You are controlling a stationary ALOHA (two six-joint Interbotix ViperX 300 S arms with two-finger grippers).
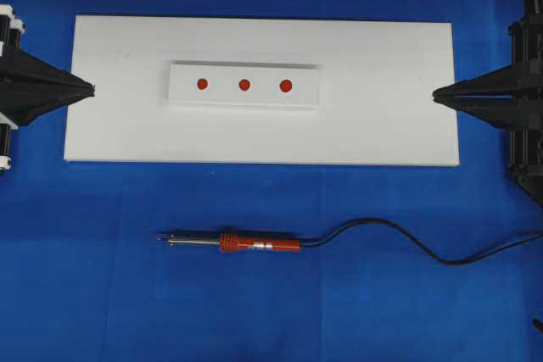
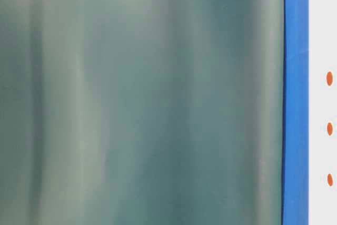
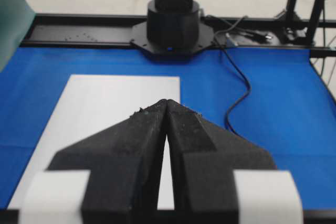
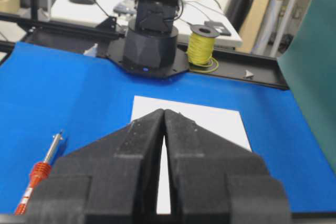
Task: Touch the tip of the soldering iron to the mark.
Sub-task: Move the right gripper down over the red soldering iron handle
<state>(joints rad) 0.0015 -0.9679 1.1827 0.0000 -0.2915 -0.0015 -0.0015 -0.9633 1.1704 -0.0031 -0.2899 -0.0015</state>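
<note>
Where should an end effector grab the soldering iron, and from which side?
Probably the ribbed red handle, coming straight down from above. The soldering iron lies flat on the blue mat, tip pointing toward the overhead view's left and cord trailing right, so closing across the handle's width keeps clear of both. The right end effector sits on the cord side; both are shut now.

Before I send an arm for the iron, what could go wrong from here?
The soldering iron lies flat on the blue cloth, so a grasp could skid it or catch fabric. Its black cord trails right and may drag or twist the tip. Three red marks sit close together; the wrong one could be touched.
</note>
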